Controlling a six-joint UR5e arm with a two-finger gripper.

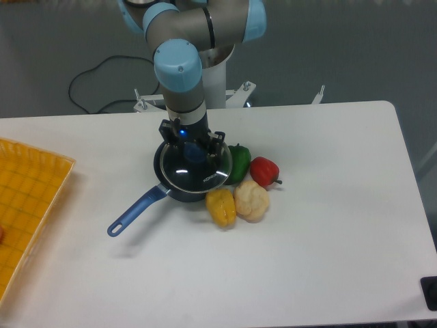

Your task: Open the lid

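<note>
Item: the lid [199,171], round clear glass with a thin metal rim, a blue knob [194,152] at its centre and small white lettering near its front edge. Location: over the dark blue saucepan [174,188], sitting off-centre toward the green pepper [238,162] and seemingly tilted, so I judge it lifted clear of the pot's rim on that side. Handling, by my estimate: rigid, moderately heavy for its size, smooth and slippery on the glass, breakable if dropped or knocked; the knob is the only sound place to take hold, the rim being too thin and slick. My end effector [195,149] comes straight down onto that knob, fingers clamped on either side of it. Saucepan: long blue handle [134,212] pointing toward the near left of the white counter [328,239]. Just beside the pot: green pepper, red pepper [264,170], yellow pepper [220,207] and a pale cauliflower-like piece [251,200], all clustered close together. Well apart at the left edge: a yellow tray [31,198].
</note>
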